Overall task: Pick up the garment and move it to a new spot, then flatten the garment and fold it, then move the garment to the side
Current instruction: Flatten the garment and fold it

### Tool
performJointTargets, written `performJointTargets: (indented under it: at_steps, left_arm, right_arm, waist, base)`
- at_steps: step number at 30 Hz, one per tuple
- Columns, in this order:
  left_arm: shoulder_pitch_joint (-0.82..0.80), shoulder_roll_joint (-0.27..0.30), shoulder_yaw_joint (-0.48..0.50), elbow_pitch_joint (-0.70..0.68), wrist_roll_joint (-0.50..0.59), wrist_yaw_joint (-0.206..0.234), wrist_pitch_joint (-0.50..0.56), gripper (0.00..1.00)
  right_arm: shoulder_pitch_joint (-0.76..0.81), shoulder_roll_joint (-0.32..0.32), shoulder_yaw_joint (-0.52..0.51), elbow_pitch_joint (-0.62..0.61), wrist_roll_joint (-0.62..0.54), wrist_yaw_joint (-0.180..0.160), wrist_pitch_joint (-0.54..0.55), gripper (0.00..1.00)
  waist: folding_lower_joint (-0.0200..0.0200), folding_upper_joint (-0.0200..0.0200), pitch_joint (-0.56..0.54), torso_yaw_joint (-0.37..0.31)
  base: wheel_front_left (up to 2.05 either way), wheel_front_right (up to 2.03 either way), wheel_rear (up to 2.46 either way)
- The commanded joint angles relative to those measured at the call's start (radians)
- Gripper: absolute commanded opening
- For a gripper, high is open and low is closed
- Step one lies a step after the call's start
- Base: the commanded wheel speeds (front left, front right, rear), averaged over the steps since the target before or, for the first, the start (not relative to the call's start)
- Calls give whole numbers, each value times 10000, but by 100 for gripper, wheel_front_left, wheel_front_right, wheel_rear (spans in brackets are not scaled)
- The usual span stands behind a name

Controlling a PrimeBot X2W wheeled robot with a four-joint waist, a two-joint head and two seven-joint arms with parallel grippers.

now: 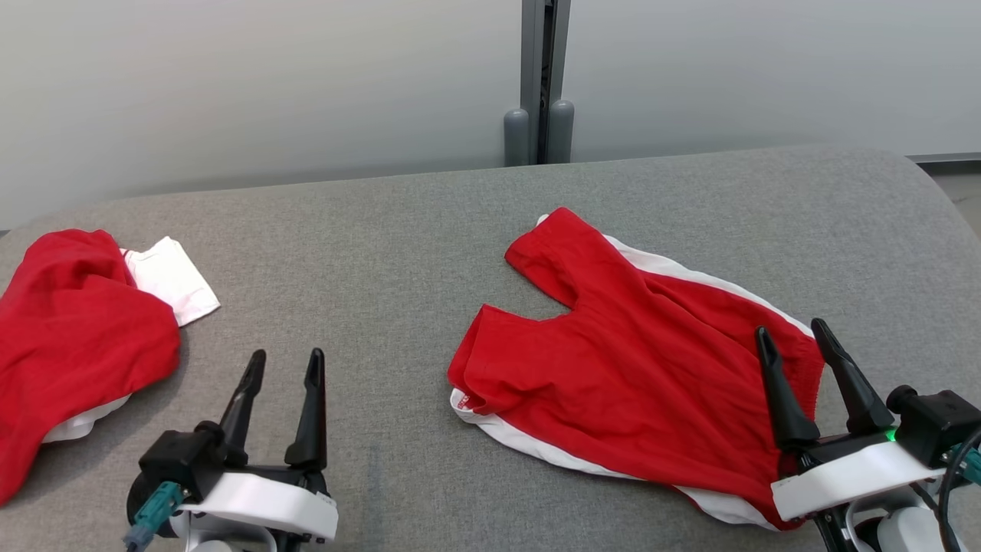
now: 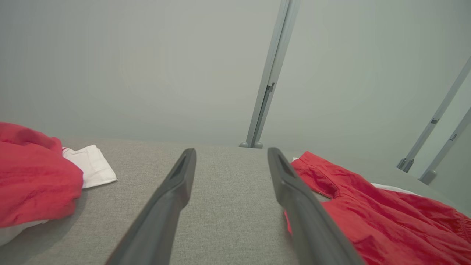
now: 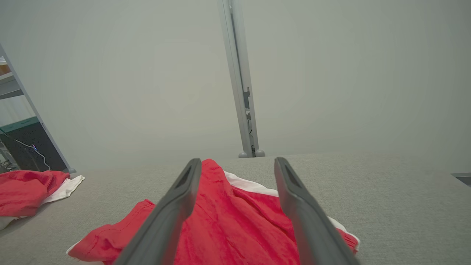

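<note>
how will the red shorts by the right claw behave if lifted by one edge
Probably floppy: the red shorts lie creased and flat on the grey fabric surface, so they would likely drape. They look like thin cloth, so likely light. Pushed, they may bunch on that coarse weave.

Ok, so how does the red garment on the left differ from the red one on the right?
The left garment is bunched into a rumpled heap; the right garment lies mostly spread out, two leg openings showing. The left garment runs off the head view's edge; the right garment lies partly beneath the open right claw. Both are red with white parts and rest unheld on the grey surface.
</note>
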Motion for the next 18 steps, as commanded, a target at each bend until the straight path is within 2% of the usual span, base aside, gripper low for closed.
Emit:
performJointTargets:
  at_steps: [1,6,9,15,18]
  left_arm:
    - [-128,41,-41,124,40,-68,-13,100]
    - [-438,49,-841,486,-189,-326,580,100]
    - [-711,349,-1750,501,-231,-442,1277,100]
    - [-1272,925,-3545,689,-932,-472,3296,100]
    - [-1562,1048,-3888,852,-1403,-477,4224,100]
  right_arm:
    - [-84,-93,-42,0,45,3,-44,100]
    - [-42,-68,-70,34,55,5,-43,100]
    - [-44,-51,-68,21,49,3,-44,100]
    - [-54,-64,-150,-19,25,3,-43,100]
    - [-119,-30,-149,-48,19,5,-31,100]
  waist:
    - [0,-1,-14,-12]
    - [0,-1,-76,-116]
    - [0,-1,-86,-247]
    - [0,-1,-36,-539]
    - [0,-1,13,-747]
  base:
    - [0,0,0]
    - [0,0,0]
    - [0,0,0]
    - [0,0,0]
    - [0,0,0]
